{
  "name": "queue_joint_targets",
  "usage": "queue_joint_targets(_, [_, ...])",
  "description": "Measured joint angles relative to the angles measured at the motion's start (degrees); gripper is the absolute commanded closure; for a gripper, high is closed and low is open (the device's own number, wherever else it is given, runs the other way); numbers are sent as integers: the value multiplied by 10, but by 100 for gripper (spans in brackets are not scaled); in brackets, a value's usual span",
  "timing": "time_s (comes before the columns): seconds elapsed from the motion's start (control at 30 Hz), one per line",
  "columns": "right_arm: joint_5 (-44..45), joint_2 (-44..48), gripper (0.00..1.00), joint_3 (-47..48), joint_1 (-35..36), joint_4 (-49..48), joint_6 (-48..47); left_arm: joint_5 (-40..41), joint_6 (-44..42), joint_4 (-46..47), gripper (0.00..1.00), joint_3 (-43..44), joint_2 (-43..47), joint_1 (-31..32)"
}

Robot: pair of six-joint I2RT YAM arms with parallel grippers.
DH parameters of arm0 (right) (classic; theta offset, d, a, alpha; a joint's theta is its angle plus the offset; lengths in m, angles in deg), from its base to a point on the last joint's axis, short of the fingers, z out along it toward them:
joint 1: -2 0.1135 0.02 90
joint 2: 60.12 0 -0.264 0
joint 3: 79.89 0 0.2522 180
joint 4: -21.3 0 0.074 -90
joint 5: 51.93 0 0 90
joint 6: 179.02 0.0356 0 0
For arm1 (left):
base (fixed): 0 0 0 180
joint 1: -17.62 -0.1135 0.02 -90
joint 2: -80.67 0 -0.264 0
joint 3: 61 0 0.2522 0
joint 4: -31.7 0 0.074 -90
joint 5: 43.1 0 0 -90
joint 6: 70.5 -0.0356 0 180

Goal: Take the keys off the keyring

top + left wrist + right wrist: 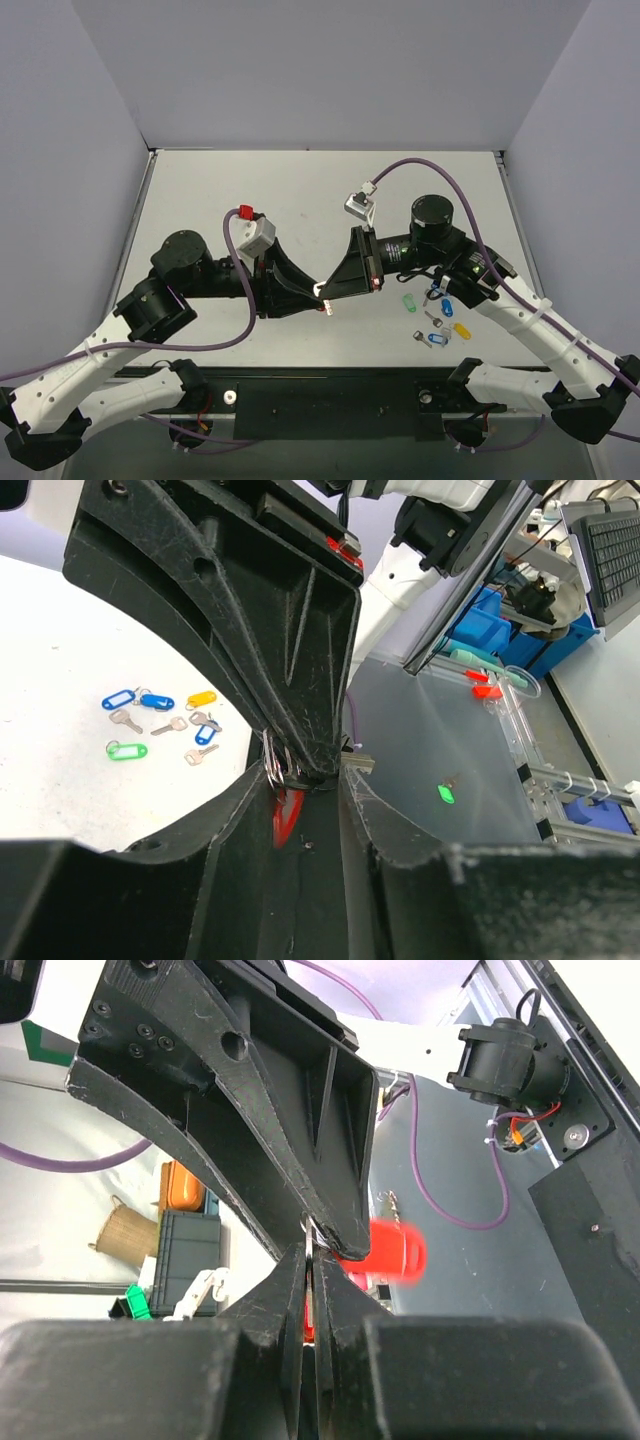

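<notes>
While right gripper (310, 1252) pinches keyring (287, 815) | left gripper (317, 297): cannot tell | loose tags (127, 750), loose keys (201, 752) nearby

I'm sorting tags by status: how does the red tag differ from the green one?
The red tag hangs in the air; the green tag lies flat on the table. Red's ring sits at the shut right pincer's tip; green's ring lies free. Both are oblong tags with metal rings.

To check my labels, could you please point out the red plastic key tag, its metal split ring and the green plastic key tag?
Red plastic key tag (287, 818): left wrist view, lower body.
Metal split ring (271, 764): left wrist view, coils.
Green plastic key tag (130, 750): left wrist view, middle.
</notes>
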Motion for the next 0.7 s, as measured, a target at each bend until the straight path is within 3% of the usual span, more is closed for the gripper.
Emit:
queue_joint_targets(0.3, [-9,11,100,-8,0,8,-21,7,-6,-21,79,5,1,14])
queue_joint_targets(0.4, [-16,14,100,-8,0,27,-37,8,-4,-30,92,5,2,14])
queue_joint_targets(0.7, [-19,25,100,-7,8,75,-100,5,6,-47,93,6,7,15])
